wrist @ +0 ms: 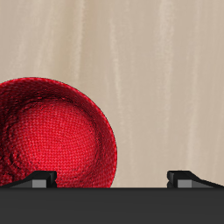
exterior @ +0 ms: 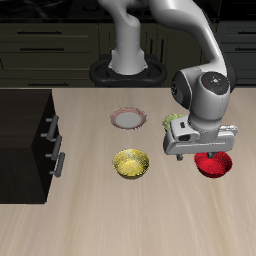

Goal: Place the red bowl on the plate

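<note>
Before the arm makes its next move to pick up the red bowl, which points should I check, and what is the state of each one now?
1. Hand above the red bowl: ok, it hangs over it.
2. Fingers apart: ok, both tips show wide apart in the wrist view.
3. Bowl centred between the fingers: not ok, it sits off toward one finger.
4. Bowl gripped: not ok, nothing is held.
5. Plate free: ok, nothing lies on it.
6. Green bowl clear of the arm: cannot tell, the arm mostly hides it.
</note>
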You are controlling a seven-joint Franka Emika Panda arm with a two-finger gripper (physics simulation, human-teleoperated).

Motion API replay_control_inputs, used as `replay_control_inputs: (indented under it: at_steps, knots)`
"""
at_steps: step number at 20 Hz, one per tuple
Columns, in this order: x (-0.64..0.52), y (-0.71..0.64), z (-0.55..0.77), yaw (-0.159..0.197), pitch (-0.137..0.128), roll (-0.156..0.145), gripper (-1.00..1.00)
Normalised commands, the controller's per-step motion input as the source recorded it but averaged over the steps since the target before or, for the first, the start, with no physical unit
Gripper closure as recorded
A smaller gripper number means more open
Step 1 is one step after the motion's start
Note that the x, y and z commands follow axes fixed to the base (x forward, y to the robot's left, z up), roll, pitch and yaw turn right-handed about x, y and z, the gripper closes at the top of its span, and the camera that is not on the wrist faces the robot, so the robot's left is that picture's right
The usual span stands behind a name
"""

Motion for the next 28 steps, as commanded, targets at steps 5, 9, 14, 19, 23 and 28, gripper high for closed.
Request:
replay_control_inputs:
  at_steps: [5,9,14,19,23,28]
  knots:
    - [-0.05,-0.09,-0.25,-0.011,0.024,-0.020,-1.00]
    - [0.00,-0.13,-0.14,-0.008,0.011,-0.023,-1.00]
    - [-0.07,0.00,0.00,0.011,-0.060,0.056,1.00]
    - [0.02,0.00,0.05,-0.020,-0.013,-0.002,1.00]
    - [0.00,0.02,0.03,-0.008,-0.022,0.044,1.00]
    - [0.01,-0.03,0.00,0.001,-0.008,-0.003,1.00]
